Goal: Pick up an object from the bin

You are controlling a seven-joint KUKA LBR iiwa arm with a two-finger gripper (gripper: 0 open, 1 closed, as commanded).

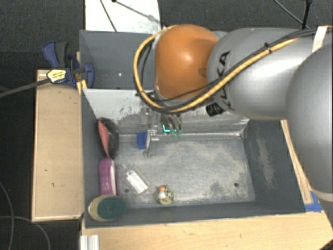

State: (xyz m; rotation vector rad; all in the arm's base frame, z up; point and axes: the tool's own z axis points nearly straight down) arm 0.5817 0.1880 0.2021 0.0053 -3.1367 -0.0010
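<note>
The jaws hang just beside a small blue block (141, 140); open or closed, cannot tell.

Single camera above bin (99, 100), angled down; arm (270, 72) entering from right.

Reaches in from the right: thick silver arm (270, 72) across the upper frame, ending in the orange wrist cover (182, 61). Yellow and black cables (151, 95) looped round the cover's left side and underside. Below the cover, gripper (151, 139) hanging straight down, green light (169, 130) glowing on its body.
</note>
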